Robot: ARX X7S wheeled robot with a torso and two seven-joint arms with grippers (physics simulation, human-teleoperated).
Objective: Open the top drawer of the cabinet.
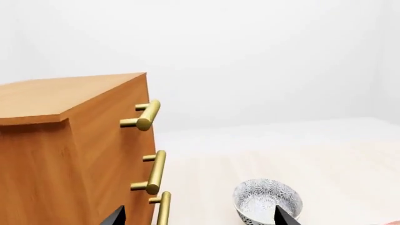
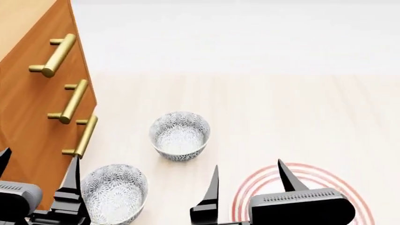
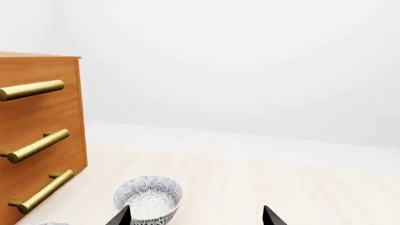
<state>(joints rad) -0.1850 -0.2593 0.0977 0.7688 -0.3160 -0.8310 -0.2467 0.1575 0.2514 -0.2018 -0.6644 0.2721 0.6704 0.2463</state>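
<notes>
The orange-brown cabinet [image 2: 31, 112] stands at the left of the head view, with three stacked drawers. The top drawer [image 2: 34, 44] is shut flush; its brass bar handle [image 2: 55, 55] juts out. The cabinet also shows in the left wrist view [image 1: 75, 154] with the top handle [image 1: 147, 116], and in the right wrist view [image 3: 37, 140] with the top handle [image 3: 31, 90]. My left gripper [image 2: 37, 176] is open and empty, low beside the cabinet's bottom drawer. My right gripper [image 2: 250, 180] is open and empty, over the floor to the right.
Two patterned bowls sit on the pale floor: one [image 2: 179, 136] mid-view, one [image 2: 114, 192] next to my left gripper. A red ring mark [image 2: 368, 206] lies on the floor under my right gripper. The lower two handles [image 2: 72, 102] [image 2: 84, 137] stick out too.
</notes>
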